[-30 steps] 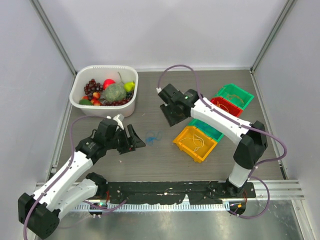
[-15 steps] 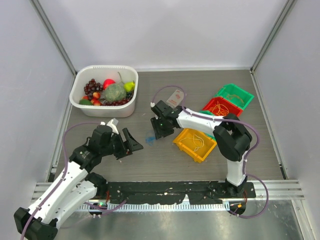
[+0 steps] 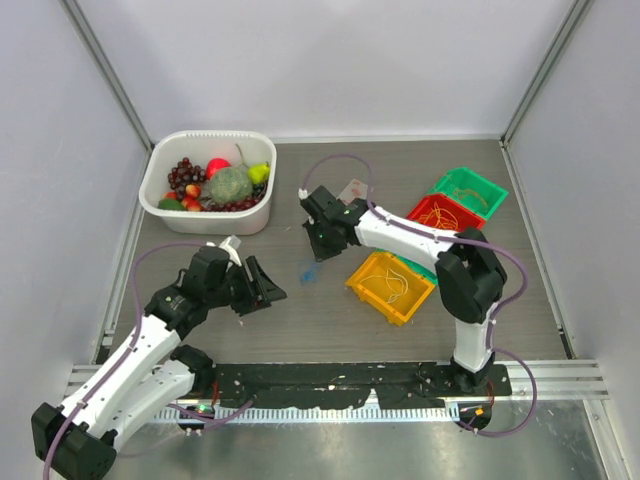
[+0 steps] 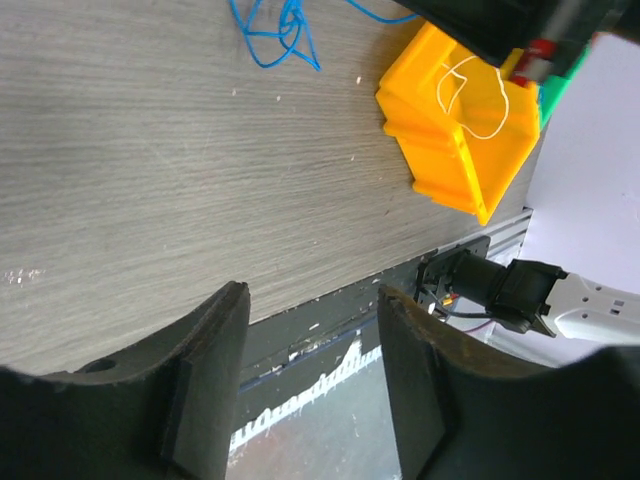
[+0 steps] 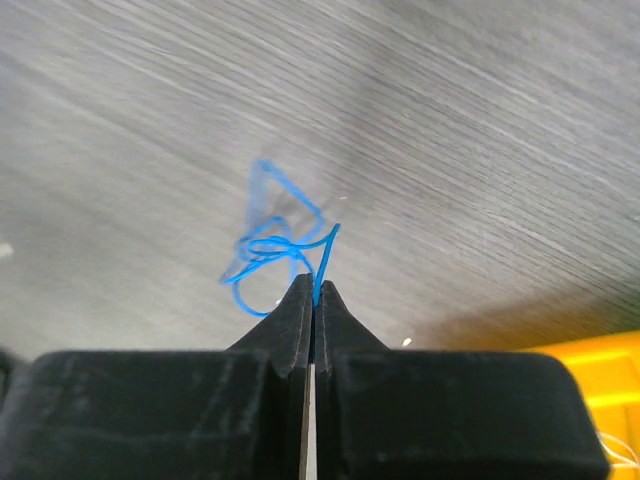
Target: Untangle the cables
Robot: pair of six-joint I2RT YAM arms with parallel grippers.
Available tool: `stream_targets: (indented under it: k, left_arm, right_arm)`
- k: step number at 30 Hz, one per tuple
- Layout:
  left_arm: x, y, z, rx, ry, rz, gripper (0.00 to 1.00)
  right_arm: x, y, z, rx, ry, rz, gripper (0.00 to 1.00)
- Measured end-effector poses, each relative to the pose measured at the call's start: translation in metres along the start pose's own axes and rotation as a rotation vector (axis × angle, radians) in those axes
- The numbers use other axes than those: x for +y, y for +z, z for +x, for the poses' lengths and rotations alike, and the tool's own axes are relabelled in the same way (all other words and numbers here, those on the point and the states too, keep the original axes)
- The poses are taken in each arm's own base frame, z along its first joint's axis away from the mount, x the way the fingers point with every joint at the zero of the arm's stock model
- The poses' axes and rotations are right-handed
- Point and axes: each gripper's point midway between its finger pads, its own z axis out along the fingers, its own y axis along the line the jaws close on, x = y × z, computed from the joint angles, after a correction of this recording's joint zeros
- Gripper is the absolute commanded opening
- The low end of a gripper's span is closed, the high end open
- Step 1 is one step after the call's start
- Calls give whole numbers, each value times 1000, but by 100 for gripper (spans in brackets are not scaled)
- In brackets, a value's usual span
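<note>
A thin blue cable (image 3: 308, 268) hangs as a tangled loop just above the middle of the table, and my right gripper (image 3: 316, 256) is shut on one strand of it. In the right wrist view the blue cable (image 5: 272, 243) comes out from between the pressed tips of the right gripper (image 5: 314, 286). My left gripper (image 3: 268, 284) stands open a little to the left of the tangle, holding nothing. In the left wrist view the blue cable (image 4: 275, 30) is far ahead of the left gripper (image 4: 312, 296). A white cable (image 3: 396, 282) lies in the yellow bin (image 3: 372, 290).
A white tub (image 3: 208, 135) of toy fruit stands at the back left. Red bin (image 3: 420, 205) with an orange cable and green bin (image 3: 490, 185) sit at the right, behind the yellow bin (image 4: 450, 160). The table's front edge and black rail (image 3: 340, 375) lie below.
My right gripper came left to the blue cable, shut on it and drew it slightly back and up. My left gripper's fingers narrowed somewhat and stayed in place.
</note>
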Motion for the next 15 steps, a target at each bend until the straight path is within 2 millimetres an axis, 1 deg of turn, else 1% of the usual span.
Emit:
stream_targets:
  k: [1,3,4,5,6,7,8,9,11,12,15]
  left_arm:
    - [-2,1,-1,-1,2,7,50]
    - [-9,0,-5,-11,12,29,50]
    - [-16,-2,-9,-23,20,47,50]
    - [-25,-5,-14,-42,34,74,54]
    - [-28,-6,-16,-49,39,83,59]
    - [-38,-11,-22,-70,60,110,64]
    - [-44,-13,-26,-85,78,128,69]
    - [-52,-18,-31,-104,95,149,71]
    - [-63,-25,-37,-128,128,175,70]
    - [-67,-28,-40,-138,147,184,68]
    - [-75,-34,-48,-166,182,189,66]
  right_arm:
    - [5,-12,-7,-14,-2,-18,1]
    - [16,-37,-22,-53,-9,-67,1]
    - [21,-50,-29,-75,-12,-94,1]
    - [27,-63,-35,-97,-19,-124,1]
    - [33,-77,-40,-115,-27,-155,1]
    - [37,-90,-43,-134,-36,-188,1]
    - [41,-99,-45,-146,-43,-215,1]
    - [46,-113,-47,-161,-53,-256,0]
    - [52,-131,-49,-178,-66,-314,1]
    - [55,-139,-50,-184,-69,-342,1]
    - [59,-157,-53,-196,-68,-413,1]
